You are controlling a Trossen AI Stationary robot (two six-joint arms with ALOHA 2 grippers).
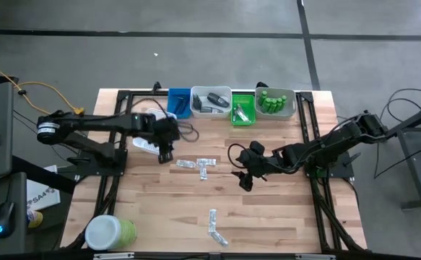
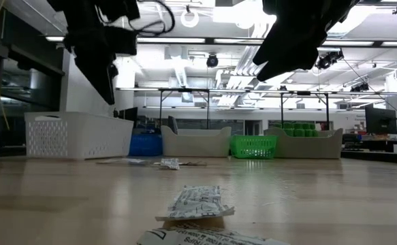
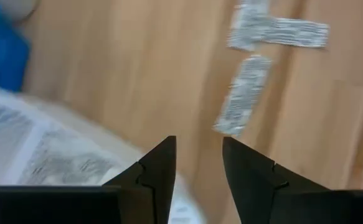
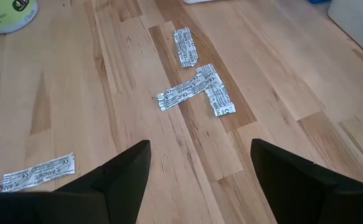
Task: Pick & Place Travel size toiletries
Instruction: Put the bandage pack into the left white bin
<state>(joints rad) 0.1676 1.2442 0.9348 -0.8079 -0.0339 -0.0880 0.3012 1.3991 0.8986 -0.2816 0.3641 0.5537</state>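
Observation:
Several silvery flat sachets lie flat on the wooden table: a cluster point(image 1: 196, 165) mid-table and a pair point(image 1: 214, 227) near the near edge, also seen in the low view point(image 2: 195, 203). My left gripper point(image 1: 167, 152) hovers left of the cluster, open by a narrow gap point(image 3: 198, 149), with sachets point(image 3: 243, 96) ahead of its fingers. My right gripper point(image 1: 243, 180) hangs right of the cluster, wide open point(image 4: 201, 155), above bare wood, with the crossed sachets point(image 4: 193, 88) ahead of it. Small green bottles point(image 1: 272, 102) stand in a tray at the far edge.
Trays line the far edge: blue point(image 1: 178, 102), pale with dark pieces point(image 1: 211, 100), green point(image 1: 242, 108), and the bottles' tray point(image 1: 291, 105). A white basket with printed sachets in it stands beside my left gripper. The big green jar point(image 1: 111, 232) sits at the near left corner.

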